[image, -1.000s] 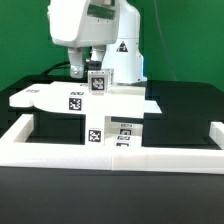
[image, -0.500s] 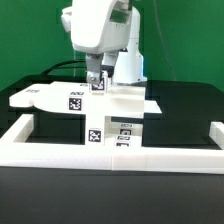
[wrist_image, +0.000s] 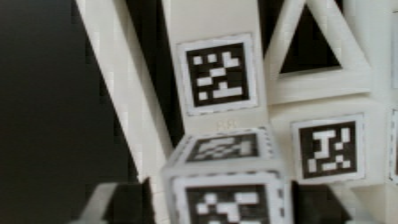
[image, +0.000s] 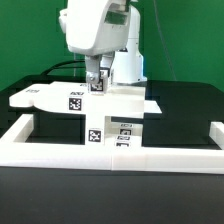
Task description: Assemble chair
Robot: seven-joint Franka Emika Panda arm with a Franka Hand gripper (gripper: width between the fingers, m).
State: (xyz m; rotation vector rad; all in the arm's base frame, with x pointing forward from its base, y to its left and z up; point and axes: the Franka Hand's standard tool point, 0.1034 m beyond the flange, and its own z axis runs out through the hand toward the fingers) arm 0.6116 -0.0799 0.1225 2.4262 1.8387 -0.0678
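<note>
The chair's white parts stand joined in the middle of the table, a flat plate on top and tagged blocks below it, up against the border wall. My gripper hangs over the plate's front edge, closing on a small square tagged leg whose lower end meets the plate. In the wrist view the leg sits between my dark fingers; the gripper is not yet closed on its sides. Behind it are tagged white chair bars.
A long low white border wall runs along the front, with side arms at the exterior view's left and right. A thin white board lies flat behind the chair. The tabletop is black.
The arm's body has shifted toward the exterior view's right since a second ago. The leg has stayed almost in place over the plate. Little has moved in the last half second.
</note>
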